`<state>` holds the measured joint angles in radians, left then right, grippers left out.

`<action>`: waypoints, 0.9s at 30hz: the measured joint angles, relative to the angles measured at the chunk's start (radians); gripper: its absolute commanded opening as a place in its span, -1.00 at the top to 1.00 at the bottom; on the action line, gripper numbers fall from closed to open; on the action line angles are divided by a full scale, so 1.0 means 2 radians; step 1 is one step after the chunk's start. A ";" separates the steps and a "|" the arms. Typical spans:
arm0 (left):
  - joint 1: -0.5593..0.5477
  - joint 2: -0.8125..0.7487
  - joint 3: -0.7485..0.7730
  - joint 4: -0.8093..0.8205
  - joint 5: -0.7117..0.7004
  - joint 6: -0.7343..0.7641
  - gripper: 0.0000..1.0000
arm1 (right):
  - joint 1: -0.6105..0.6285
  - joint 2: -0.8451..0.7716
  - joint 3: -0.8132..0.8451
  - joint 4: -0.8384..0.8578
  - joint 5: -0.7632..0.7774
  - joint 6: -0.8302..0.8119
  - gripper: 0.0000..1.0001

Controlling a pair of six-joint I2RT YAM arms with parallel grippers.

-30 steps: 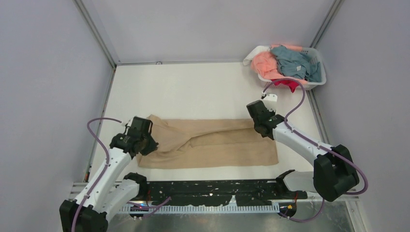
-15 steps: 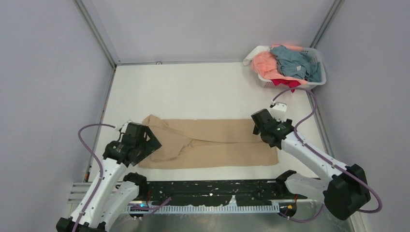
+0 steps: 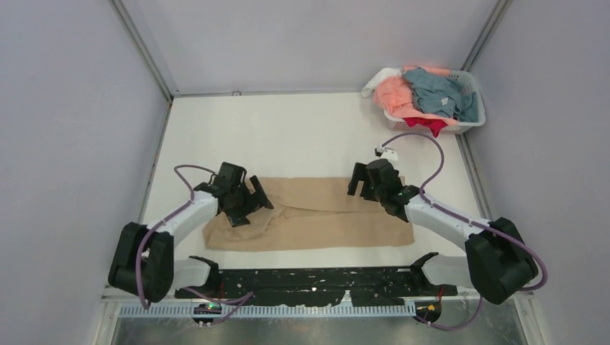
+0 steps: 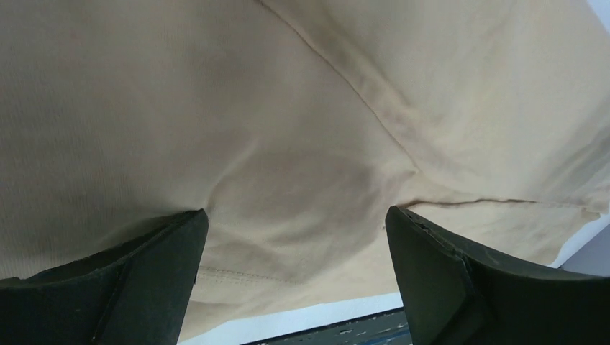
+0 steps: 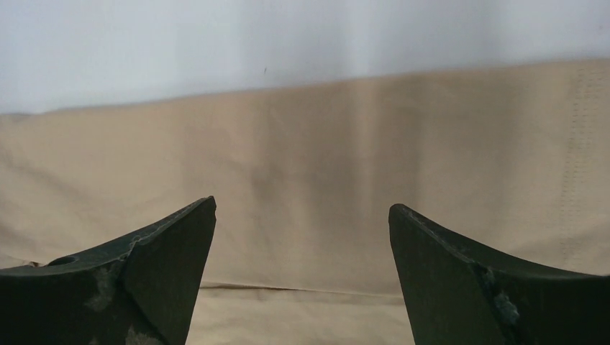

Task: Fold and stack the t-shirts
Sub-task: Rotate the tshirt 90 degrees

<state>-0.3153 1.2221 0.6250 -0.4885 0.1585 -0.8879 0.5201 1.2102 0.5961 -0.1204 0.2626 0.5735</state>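
Observation:
A large tan-beige t-shirt (image 3: 324, 215) lies folded into a long flat band across the table's near half. My left gripper (image 3: 253, 205) hangs open over its left part, above a seam and the near hem (image 4: 216, 277), with nothing between the fingers (image 4: 144, 273). My right gripper (image 3: 354, 183) is open above the shirt's right part, near its far edge (image 5: 309, 86), also holding nothing. More t-shirts, salmon-pink (image 3: 395, 92), grey-blue (image 3: 440, 90) and red (image 3: 430, 126), are heaped in the basket.
The white slotted basket (image 3: 471, 123) stands at the far right corner. Grey walls and metal frame posts close in the table on three sides. A black rail (image 3: 316, 280) runs along the near edge between the arm bases.
Both grippers have opened and let go of the tan shirt's ends. Each has since moved inward over the cloth, the left swinging right and the right shifting left.

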 measured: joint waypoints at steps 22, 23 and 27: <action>0.023 0.456 0.504 -0.061 0.024 0.005 -0.99 | -0.081 0.151 0.047 0.083 -0.130 0.004 -0.90; 0.024 0.475 0.535 -0.072 0.025 0.010 -0.99 | -0.081 0.147 0.043 0.081 -0.144 0.000 -0.90; 0.026 0.546 0.658 -0.122 0.033 0.034 -0.99 | -0.062 0.112 0.017 0.058 -0.211 -0.016 -0.90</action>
<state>-0.2630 2.3150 1.9415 -0.7322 0.2253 -0.8200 0.3969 1.4342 0.6308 -0.0051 -0.1585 0.5411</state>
